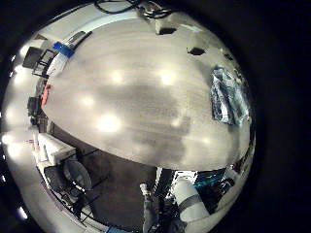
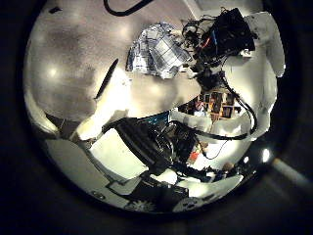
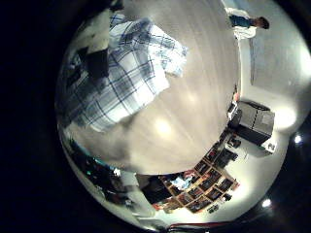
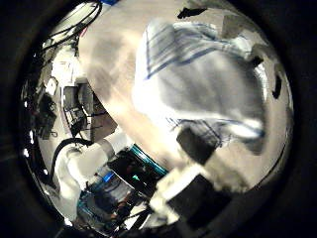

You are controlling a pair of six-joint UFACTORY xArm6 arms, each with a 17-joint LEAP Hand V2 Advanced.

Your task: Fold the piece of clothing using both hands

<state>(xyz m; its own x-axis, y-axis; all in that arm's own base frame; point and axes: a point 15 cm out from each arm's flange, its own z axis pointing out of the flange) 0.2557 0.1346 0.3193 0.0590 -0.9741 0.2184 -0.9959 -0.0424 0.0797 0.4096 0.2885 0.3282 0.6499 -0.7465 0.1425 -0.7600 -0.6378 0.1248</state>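
Right thumb side palm view: a plaid shirt (image 4: 198, 84) hangs bunched above the wooden table (image 4: 114, 50), filling most of the picture, so it sits close under the right hand (image 4: 203, 149). Dark finger parts show at the cloth's edge, holding it. In the left thumb side palm view the same shirt (image 2: 161, 49) hangs well away above the table, and the black and white hand (image 2: 225, 39) beside it has curled fingers touching the cloth; it is the right hand.

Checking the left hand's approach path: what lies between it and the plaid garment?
Only bare tabletop up to the plaid garment, seen in the left little-finger-side palm view.
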